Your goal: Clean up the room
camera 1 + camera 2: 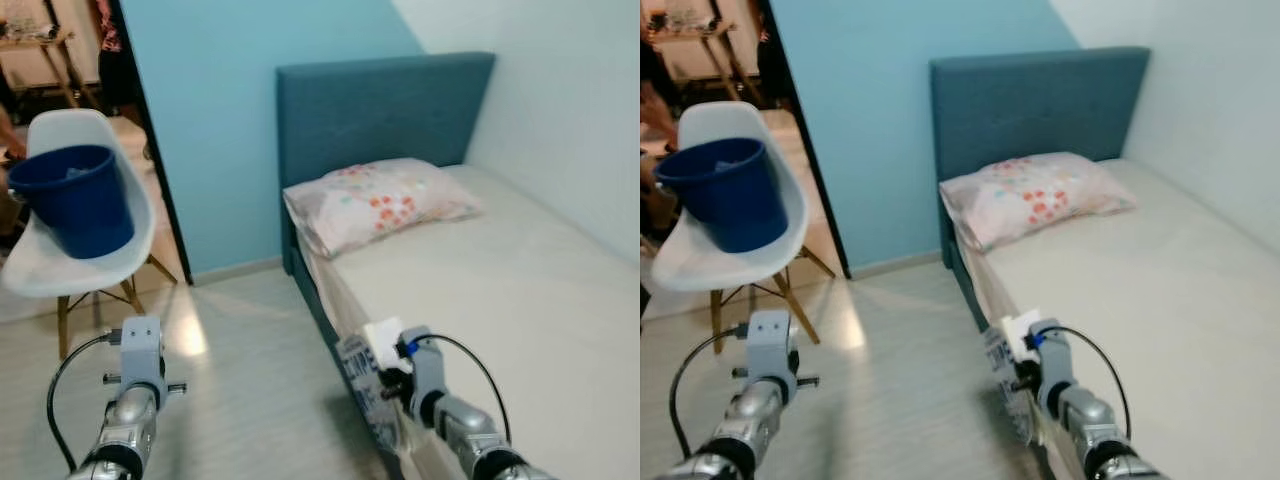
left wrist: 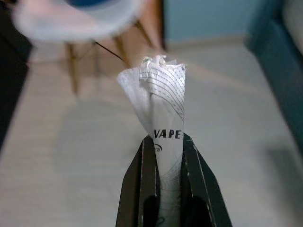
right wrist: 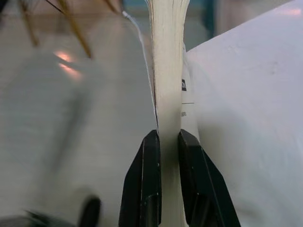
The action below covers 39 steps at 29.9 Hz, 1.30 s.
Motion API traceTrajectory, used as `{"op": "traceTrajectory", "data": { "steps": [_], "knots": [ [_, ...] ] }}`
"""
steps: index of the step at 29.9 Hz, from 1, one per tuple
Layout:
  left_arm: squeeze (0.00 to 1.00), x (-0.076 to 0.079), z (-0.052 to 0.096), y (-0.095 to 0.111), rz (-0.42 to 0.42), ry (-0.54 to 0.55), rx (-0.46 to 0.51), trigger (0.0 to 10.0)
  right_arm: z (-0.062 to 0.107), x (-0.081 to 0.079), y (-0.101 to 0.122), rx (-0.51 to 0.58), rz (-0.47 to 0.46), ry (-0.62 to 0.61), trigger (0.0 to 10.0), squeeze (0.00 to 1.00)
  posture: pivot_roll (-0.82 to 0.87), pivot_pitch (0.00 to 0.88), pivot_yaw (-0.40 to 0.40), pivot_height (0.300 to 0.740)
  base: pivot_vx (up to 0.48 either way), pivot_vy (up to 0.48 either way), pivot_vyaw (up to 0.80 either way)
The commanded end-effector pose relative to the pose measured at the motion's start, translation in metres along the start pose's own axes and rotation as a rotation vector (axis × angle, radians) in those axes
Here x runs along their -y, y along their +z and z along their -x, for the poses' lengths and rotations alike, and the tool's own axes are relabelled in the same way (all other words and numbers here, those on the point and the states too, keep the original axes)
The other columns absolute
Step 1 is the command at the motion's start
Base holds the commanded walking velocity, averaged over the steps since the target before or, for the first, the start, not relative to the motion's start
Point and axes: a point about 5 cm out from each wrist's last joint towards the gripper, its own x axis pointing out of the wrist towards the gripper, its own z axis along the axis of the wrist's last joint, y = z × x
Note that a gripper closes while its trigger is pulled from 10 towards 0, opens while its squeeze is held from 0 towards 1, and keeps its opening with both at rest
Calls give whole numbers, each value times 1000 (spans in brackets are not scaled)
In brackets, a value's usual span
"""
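Both claws are holding something as I look down from the head camera. On my left wrist feed the left claw (image 2: 163, 142) has its two black fingers (image 2: 142, 179) pinched tight on a crumpled white wrapper (image 2: 158, 94) with thin printed lines and the letters "VAPE" on it; the wrapper stands up past the fingertips. Ahead of that claw is pale wood floor (image 1: 240, 370), and further ahead a white chair (image 1: 85, 240) on wooden legs with a dark blue bucket (image 1: 75, 200) sitting on its seat. The right claw (image 3: 168, 137) is closed on a thick book or stack of paper (image 3: 168, 61), seen edge-on, cream pages squeezed between the fingers. From the head view the right arm's load (image 1: 365, 375) hangs just at the near edge of the bed (image 1: 500, 290), whose mattress lies to that claw's right. Beyond it a floral pillow (image 1: 380, 200) lies against the teal headboard (image 1: 380, 100). Between chair and bed stands a light blue wall (image 1: 220, 120).
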Motion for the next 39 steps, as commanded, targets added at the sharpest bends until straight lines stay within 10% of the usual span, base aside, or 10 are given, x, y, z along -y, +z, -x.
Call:
{"op": "traceTrajectory", "data": {
  "steps": [1, 39],
  "knots": [
    [0, 2, -5, 19, -3, 8, 72, 10000, -5, -7, 12, 56, 21, 37, 10000, 0, -31, 0, -36, 740, 480, 0, 706],
    [0, 23, -10, 153, 81, -81, 553, 10000, -7, -4, 22, 105, -19, -16, 10000, 0, -40, 0, -20, 740, 480, 0, 207]
  ]
}}
